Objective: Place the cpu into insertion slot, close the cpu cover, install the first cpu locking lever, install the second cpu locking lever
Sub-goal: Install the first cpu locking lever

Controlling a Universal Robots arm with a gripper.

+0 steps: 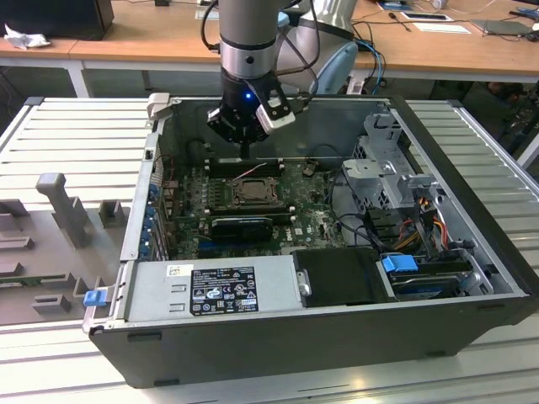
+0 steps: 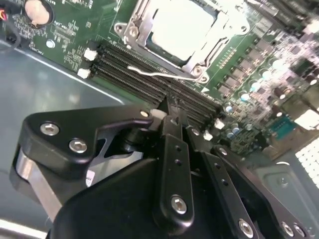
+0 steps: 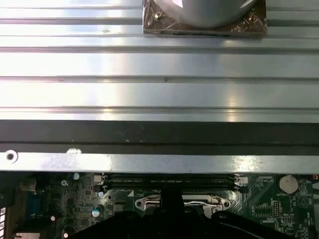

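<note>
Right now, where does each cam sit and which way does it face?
Exterior view: off the arm, high up, looking down into the open computer case; the arm and gripper show near the cpu.
Second wrist view: on the wrist, looking along the gripper to the cpu.
First wrist view: on the wrist, looking past the gripper to the case wall and ribbed table.
Shared: both wrist views show the memory slots.

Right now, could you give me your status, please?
Pincer shut, empty, by memory slots. Seated cpu, cpu cover down over it. No obstruction seen.
</note>
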